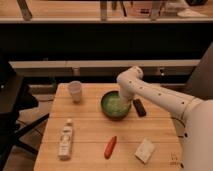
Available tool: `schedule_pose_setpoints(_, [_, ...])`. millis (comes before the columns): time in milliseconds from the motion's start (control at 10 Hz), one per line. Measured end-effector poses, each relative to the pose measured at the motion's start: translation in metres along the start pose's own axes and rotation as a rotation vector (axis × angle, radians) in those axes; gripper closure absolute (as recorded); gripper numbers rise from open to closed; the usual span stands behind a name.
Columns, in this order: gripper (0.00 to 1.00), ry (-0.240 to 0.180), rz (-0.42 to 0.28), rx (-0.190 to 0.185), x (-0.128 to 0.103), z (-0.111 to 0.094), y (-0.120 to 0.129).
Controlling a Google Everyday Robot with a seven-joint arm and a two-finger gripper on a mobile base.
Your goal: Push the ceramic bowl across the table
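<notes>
Contact stage, I judge: the gripper (126, 101) hangs at the right rim of the round glossy dark-green ceramic bowl (115, 106) — spread or closed, I cannot tell. The bowl sits on the light wooden plank-top table (90, 132), far half. Next calls for a low, steady shove leftward — past the small whitish cup (75, 91) to the bowl's left.

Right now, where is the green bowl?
In the camera view the ceramic bowl sits on the table, back of centre, between the cup at left and a black object at right; the gripper is at its right rim.
</notes>
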Motion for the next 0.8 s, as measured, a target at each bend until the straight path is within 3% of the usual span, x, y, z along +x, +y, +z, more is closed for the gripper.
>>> schedule_pose_setpoints(400, [1.0, 0.009, -0.024, -0.003, 0.012, 0.003, 0.004])
schedule_pose_setpoints(800, [1.0, 0.014, -0.067, -0.008, 0.003, 0.006, 0.002])
